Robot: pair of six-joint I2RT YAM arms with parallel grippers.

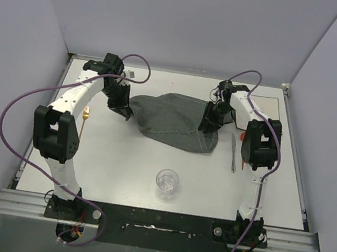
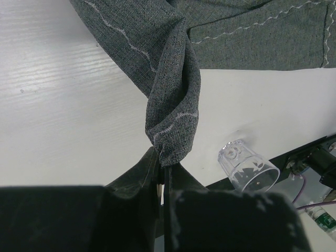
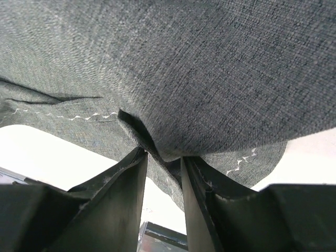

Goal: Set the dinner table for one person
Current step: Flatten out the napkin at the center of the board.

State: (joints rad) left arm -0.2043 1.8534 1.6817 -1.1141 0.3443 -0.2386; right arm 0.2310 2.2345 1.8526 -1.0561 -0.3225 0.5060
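L hand clamped on grey placemat | R hand apart, fold btwn | dinner table white, flat

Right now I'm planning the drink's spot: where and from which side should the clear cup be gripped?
Probably its rim wall, from above: the clear cup stands upright, mouth open, alone on the dinner table, so one jaw can drop inside.

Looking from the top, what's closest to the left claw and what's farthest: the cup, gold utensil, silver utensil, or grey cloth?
1. grey cloth, pinched in the left claw.
2. gold utensil, on its left.
3. cup, near middle.
4. silver utensil, far right.
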